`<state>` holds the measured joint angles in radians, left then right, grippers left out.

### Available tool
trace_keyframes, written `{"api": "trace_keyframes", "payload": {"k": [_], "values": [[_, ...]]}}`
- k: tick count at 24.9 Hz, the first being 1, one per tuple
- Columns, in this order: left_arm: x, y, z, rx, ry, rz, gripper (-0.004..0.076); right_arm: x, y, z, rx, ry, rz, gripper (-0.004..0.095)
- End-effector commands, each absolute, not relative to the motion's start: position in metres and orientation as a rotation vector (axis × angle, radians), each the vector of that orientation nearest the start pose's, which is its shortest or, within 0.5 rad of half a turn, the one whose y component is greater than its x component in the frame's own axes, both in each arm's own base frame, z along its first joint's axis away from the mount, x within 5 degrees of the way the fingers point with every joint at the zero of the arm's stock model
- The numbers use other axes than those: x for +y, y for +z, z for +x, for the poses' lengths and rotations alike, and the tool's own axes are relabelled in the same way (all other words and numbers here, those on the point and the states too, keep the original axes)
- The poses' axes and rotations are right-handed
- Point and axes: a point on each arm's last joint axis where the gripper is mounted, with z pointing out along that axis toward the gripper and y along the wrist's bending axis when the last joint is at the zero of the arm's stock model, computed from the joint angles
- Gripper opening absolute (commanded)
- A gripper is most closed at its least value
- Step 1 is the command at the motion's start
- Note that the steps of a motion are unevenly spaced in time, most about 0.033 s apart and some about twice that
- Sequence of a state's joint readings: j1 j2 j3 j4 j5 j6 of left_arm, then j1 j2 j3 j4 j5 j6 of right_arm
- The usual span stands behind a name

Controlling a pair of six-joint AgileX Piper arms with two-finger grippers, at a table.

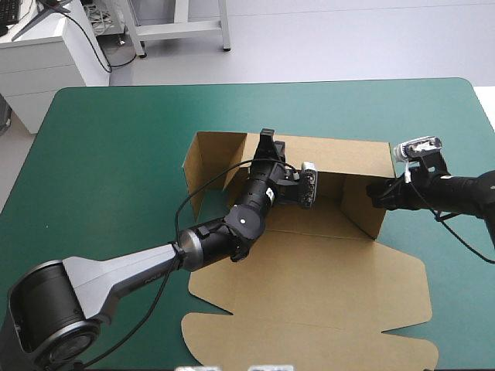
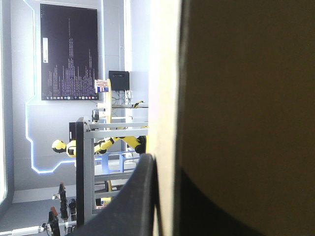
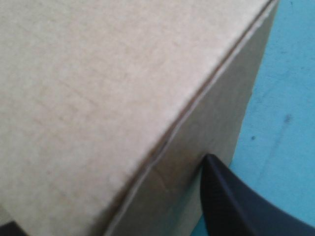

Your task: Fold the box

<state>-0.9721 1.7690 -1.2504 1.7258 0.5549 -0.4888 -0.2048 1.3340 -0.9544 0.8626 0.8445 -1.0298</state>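
brown board: box [image 1: 309,286] sits mid-way across the teal-green surface [image 1: 116,154], a little right of centre. It is an open tray on the far side, with the lid [image 1: 325,325] flat toward the near edge.
walls: far wall [image 1: 348,154], left wall [image 1: 203,166] and right wall [image 1: 377,224] are all raised.
handling: I judge it light and fairly stiff. Panels hold shape but hinge freely at the creases and will likely spring back if let go. Faces are smooth, so a light pinch may slip, and a hard one will dent the edge.
where to hold: top edge of a raised wall, close to a corner crease. Not the flat lid, which gives nothing to get under.
left hand [image 1: 267,141]: clamped on the far wall's top edge, toward its left end. In the wrist view the board edge [image 2: 165,98] runs up beside a black finger [image 2: 130,201], the pair all but closed on the sheet.
left arm pose: reaches in over the lid and tray floor, with the wrist raised to meet the wall; its camera looks level past the wall into the room.
right hand [image 1: 374,193]: at the right wall, about halfway along. Fingers stand apart, with no pinch that I can see. The outer finger [image 3: 241,206] lies against the wall's outside face well above the surface; the other barely shows.
right arm pose: slanting down, coming in from the right edge.
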Motion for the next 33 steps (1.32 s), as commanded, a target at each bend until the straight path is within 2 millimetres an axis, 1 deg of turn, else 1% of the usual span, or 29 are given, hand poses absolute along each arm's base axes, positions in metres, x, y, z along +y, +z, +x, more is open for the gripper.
{"api": "trace_keyframes", "payload": {"k": [1, 2, 3, 13, 15, 19, 20, 22, 23, 26, 27, 29, 30, 33], "values": [[-0.316, 0.291, 0.256, 1.133, 0.58, 1.537, -0.0008, 0.001, 0.314, 0.269, 2.204, 0.534, -0.367, 0.0052], [-0.316, 0.291, 0.256, 1.133, 0.58, 1.537, -0.0008, 0.0, 0.314, 0.27, 2.197, 0.521, -0.358, -0.0011], [-0.316, 0.291, 0.256, 1.133, 0.58, 1.537, -0.0008, 0.0, 0.314, 0.27, 2.191, 0.512, -0.35, 0.0009], [-0.319, 0.29, 0.254, 1.116, 0.542, 1.557, -0.0008, 0.001, 0.315, 0.27, 2.184, 0.522, -0.353, 0.0003], [-0.319, 0.29, 0.254, 1.114, 0.544, 1.559, 0.0026, 0.0, 0.314, 0.27, 2.197, 0.503, -0.373, 0.0003], [-0.318, 0.29, 0.255, 1.119, 0.551, 1.554, 0.038, 0.003, 0.312, 0.271, 2.203, 0.454, -0.407, 0.0005], [-0.318, 0.29, 0.254, 1.118, 0.545, 1.555, 0.0426, 0.005, 0.312, 0.273, 2.196, 0.422, -0.399, 0.0005], [-0.318, 0.291, 0.254, 1.13, 0.546, 1.54, 0.0431, 0.019, 0.313, 0.276, 2.169, 0.353, -0.465, 0.0004], [-0.318, 0.293, 0.255, 1.13, 0.559, 1.529, 0.0428, 0.025, 0.315, 0.279, 2.148, 0.312, -0.464, 0.0004], [-0.317, 0.302, 0.257, 1.131, 0.573, 1.496, 0.0419, 0.033, 0.319, 0.289, 2.124, 0.253, -0.447, 0.0004], [-0.317, 0.307, 0.257, 1.127, 0.571, 1.484, 0.0419, 0.035, 0.319, 0.292, 2.13, 0.251, -0.452, 0.0004], [-0.315, 0.322, 0.256, 1.116, 0.561, 1.44, 0.0417, 0.039, 0.322, 0.304, 2.145, 0.242, -0.474, 0.0005], [-0.315, 0.331, 0.252, 1.104, 0.551, 1.42, 0.0417, 0.042, 0.324, 0.312, 2.143, 0.242, -0.463, 0.0005], [-0.315, 0.349, 0.237, 1.067, 0.522, 1.393, 0.0407, 0.043, 0.335, 0.33, 2.124, 0.265, -0.405, 0.0004]]}}
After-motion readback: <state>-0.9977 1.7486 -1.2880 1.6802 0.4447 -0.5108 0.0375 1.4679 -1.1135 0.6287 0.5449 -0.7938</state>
